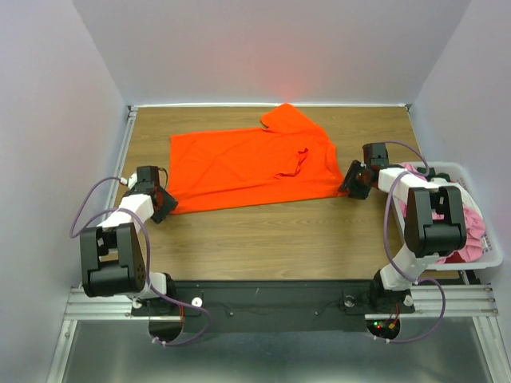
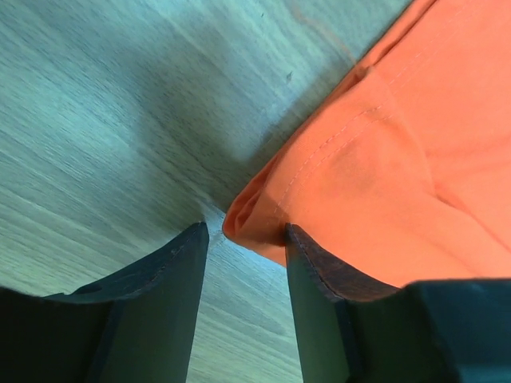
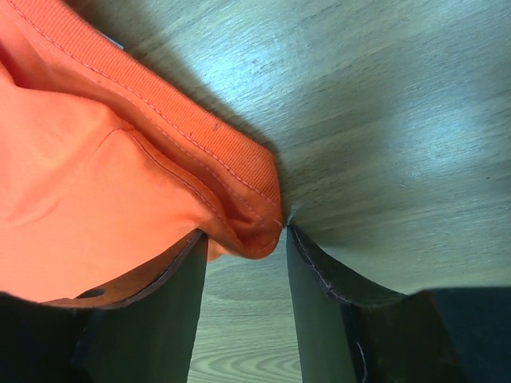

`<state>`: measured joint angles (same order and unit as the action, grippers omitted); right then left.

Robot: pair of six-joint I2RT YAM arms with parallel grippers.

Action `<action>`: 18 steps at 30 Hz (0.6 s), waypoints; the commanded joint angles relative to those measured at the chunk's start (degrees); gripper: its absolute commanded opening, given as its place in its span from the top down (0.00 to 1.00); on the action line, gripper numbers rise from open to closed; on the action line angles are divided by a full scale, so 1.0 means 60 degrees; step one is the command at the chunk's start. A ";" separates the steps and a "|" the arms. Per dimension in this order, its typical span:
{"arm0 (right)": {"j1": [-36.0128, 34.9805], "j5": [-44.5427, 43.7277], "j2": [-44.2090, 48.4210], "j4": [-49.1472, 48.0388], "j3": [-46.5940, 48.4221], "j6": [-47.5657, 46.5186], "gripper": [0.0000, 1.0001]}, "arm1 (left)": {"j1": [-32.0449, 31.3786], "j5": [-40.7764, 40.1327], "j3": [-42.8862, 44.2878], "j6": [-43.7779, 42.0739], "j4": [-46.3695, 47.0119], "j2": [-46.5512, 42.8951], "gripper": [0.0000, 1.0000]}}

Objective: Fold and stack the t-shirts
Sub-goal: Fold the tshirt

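Observation:
A bright orange t-shirt [image 1: 247, 163] lies spread on the wooden table, with one sleeve folded over at its far right. My left gripper [image 1: 166, 204] is low at the shirt's near left corner. In the left wrist view the gripper [image 2: 246, 233] is open, and the orange corner [image 2: 375, 159] lies at the gap between the fingertips. My right gripper [image 1: 350, 185] is low at the shirt's near right corner. In the right wrist view the gripper [image 3: 243, 235] is open, with the ribbed orange edge [image 3: 96, 175] bunched between the fingertips. Neither pair of jaws is closed on the cloth.
A white plastic bin [image 1: 489, 260] stands at the right edge of the table beside the right arm. It holds pink cloth [image 1: 474, 225]. The walls of the enclosure stand close on the left, back and right.

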<state>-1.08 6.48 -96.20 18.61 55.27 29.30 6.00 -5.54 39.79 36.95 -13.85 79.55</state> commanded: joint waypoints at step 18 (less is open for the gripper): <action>0.0664 -0.0596 0.0389 0.0412 -0.0480 0.0053 0.97 | 0.0465 -0.0849 0.0062 -0.0796 -0.0768 0.0307 1.00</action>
<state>1.83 6.63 -96.01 17.93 53.41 30.02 7.86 -6.15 39.27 35.53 -13.39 80.64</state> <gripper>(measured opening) 0.084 0.022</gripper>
